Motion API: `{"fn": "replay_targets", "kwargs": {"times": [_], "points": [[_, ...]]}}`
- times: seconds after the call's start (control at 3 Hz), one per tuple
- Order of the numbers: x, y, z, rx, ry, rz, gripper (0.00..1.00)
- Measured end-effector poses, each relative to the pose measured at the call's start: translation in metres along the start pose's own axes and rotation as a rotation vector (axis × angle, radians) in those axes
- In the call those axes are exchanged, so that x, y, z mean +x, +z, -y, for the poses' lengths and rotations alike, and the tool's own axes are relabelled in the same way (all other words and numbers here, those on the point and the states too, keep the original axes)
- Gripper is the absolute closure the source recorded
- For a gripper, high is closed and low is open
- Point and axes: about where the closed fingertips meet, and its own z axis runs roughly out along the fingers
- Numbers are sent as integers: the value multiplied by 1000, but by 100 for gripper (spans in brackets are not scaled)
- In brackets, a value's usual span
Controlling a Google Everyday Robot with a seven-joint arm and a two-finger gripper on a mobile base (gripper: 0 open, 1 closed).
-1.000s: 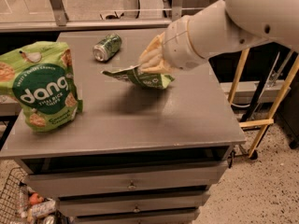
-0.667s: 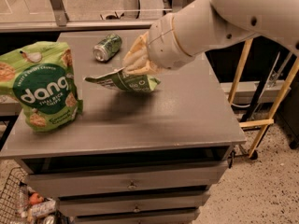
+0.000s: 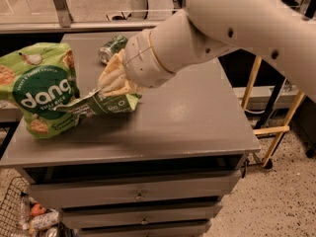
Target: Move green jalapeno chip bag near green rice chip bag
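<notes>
The green rice chip bag (image 3: 37, 89), large and puffy with a dark-green "dang" circle, stands at the left of the grey table (image 3: 197, 117). The green jalapeno chip bag (image 3: 101, 104), small, flat and wrinkled, hangs from my gripper (image 3: 114, 83) just above the table. Its left tip touches or overlaps the big bag's right side. My gripper is shut on the small bag's top edge. My white arm reaches in from the upper right.
A green soda can (image 3: 111, 47) lies on its side at the back of the table, behind my gripper. Drawers (image 3: 138, 195) run below the table top. A wire basket (image 3: 24, 216) with items sits on the floor at lower left. A wooden frame (image 3: 276, 127) stands to the right.
My gripper has carried the green jalapeno chip bag leftward across the table, from the middle to right beside the green rice chip bag.
</notes>
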Motion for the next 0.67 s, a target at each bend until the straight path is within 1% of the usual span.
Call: {"fn": "replay_targets", "kwargs": {"times": [0.33, 0.67], "points": [[-10, 28, -11, -50, -11, 71, 100], [-12, 28, -11, -51, -15, 71, 82]]}}
